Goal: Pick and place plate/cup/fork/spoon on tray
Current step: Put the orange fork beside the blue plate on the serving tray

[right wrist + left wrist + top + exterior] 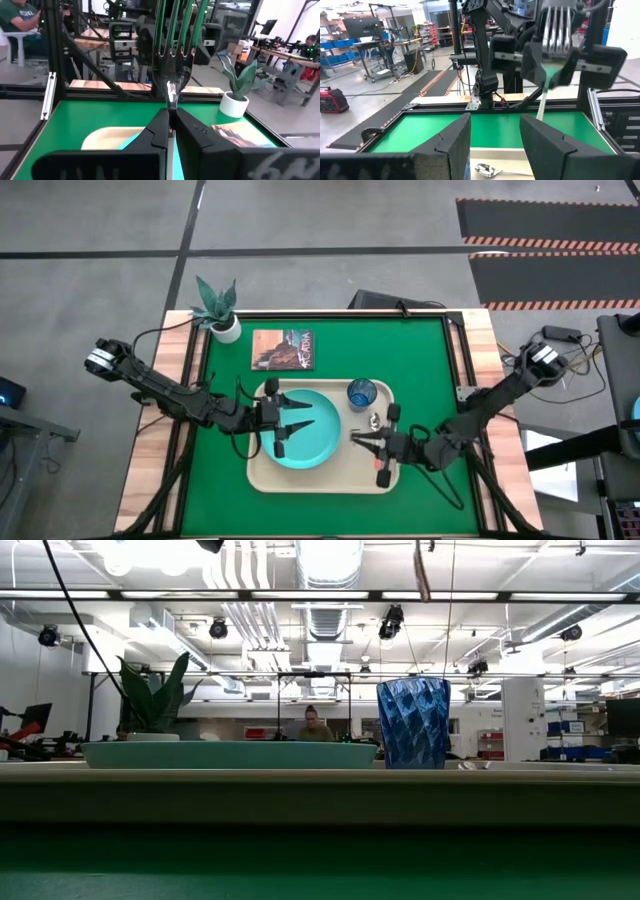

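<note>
One fork (172, 60), tines up, clamped in my right gripper (372, 442) over the tray (262, 477). High view: plate (310, 442), cup (361, 393) on tray; my left gripper (296, 421) part open above plate. Left wrist view: spoon (492, 171) on tray.

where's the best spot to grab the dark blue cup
Probably its rim, from straight above: the small dark blue faceted cup stands upright, mouth open, on the beige rectangular tray, with the round turquoise plate close beside it, so a side approach looks crowded.
</note>
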Available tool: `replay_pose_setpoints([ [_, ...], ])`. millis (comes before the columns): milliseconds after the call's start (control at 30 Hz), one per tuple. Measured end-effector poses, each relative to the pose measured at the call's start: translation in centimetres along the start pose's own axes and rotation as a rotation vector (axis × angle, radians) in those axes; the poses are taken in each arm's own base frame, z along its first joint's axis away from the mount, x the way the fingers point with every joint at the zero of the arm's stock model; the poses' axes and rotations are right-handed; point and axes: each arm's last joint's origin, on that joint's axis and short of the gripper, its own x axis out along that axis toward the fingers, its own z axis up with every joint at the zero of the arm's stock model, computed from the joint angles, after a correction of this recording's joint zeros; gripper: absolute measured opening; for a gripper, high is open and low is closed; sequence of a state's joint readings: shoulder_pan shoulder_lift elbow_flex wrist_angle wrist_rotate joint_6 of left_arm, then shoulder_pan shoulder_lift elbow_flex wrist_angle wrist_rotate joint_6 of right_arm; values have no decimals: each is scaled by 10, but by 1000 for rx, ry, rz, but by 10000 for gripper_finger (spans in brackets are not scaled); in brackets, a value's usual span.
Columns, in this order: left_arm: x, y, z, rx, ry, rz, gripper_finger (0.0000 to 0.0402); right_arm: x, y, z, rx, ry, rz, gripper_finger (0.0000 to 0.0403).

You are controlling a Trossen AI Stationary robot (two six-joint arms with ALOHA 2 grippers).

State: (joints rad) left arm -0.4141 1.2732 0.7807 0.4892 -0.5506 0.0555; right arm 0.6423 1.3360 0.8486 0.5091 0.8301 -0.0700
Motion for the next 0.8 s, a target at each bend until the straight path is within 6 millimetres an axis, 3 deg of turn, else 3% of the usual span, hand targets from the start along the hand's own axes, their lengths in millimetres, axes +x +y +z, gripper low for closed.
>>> replay_pose_setpoints([
  [367,16,-18,-8,48,-106,-196,156,23,6,-13,-7,-75,-59,12],
  [533,23,-22,-15,92,-132,-195,156,26,6,-16,30,-65,-62,12],
  [667,21,-21,-13,112,-135,-158,155,23,-1,-7,181,-18,-63,12],
  [800,15,-15,-7,143,-115,-78,155,23,-10,14,340,153,-109,12],
])
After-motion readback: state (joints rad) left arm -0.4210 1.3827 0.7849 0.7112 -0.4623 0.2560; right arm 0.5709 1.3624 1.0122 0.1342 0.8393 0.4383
